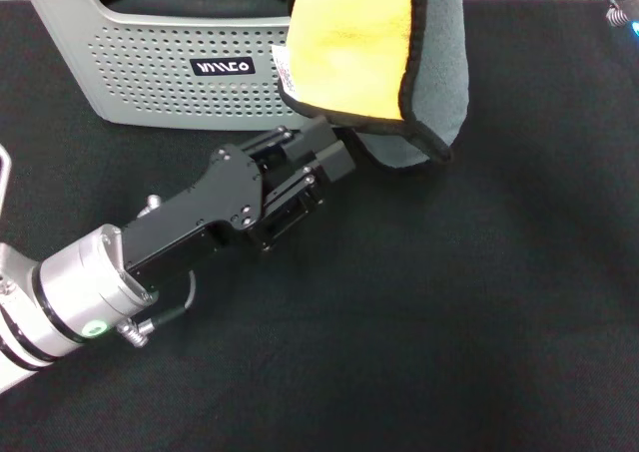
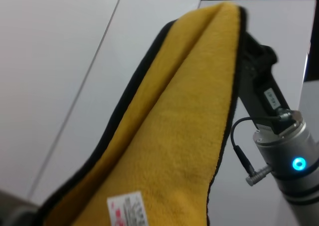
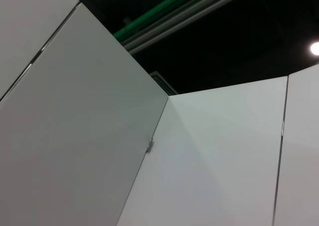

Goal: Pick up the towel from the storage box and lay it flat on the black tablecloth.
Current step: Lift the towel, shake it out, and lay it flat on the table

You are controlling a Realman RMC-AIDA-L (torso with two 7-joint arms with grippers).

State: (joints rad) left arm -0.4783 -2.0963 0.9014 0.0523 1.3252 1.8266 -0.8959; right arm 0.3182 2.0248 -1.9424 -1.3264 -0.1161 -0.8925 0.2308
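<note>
Hanging folded in the air at the top of the head view, the towel [image 1: 384, 58] shows its yellow face toward the camera and its grey-green face on the right, the black stitched edge running down the fold and a small white tag at its left side. Its lower corner droops just in front of the storage box [image 1: 150, 78], above the black tablecloth [image 1: 449, 302] that covers the tabletop. The left end effector [image 1: 324, 158] reaches up from the lower left, its fingers spread and released, tips right under the towel's lower hem. The right end effector [image 2: 249, 41] is raised and grips the towel's upper part in the left wrist view.
</note>
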